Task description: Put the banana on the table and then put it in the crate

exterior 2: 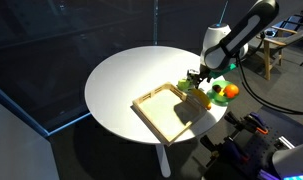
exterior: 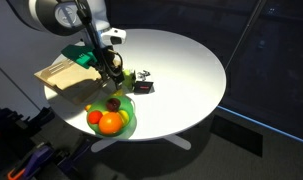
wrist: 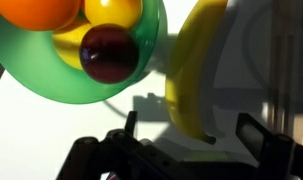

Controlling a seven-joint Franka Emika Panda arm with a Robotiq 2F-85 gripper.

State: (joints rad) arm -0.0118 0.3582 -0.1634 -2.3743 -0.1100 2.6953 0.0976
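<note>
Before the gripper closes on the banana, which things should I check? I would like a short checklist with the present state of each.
1. Gripper is open: ok.
2. Banana lies on the table, outside the green plate: ok.
3. Banana sits between the jaws in the wrist view: ok.
4. Fingers are low enough to grip it: cannot tell.
5. Crate has a bare floor to receive it: ok.

I see the banana (wrist: 189, 80) lying on the white surface (wrist: 31, 140), right of a green plate (wrist: 51, 85) of fruit; my fingers (wrist: 259, 137) stand apart.
</note>
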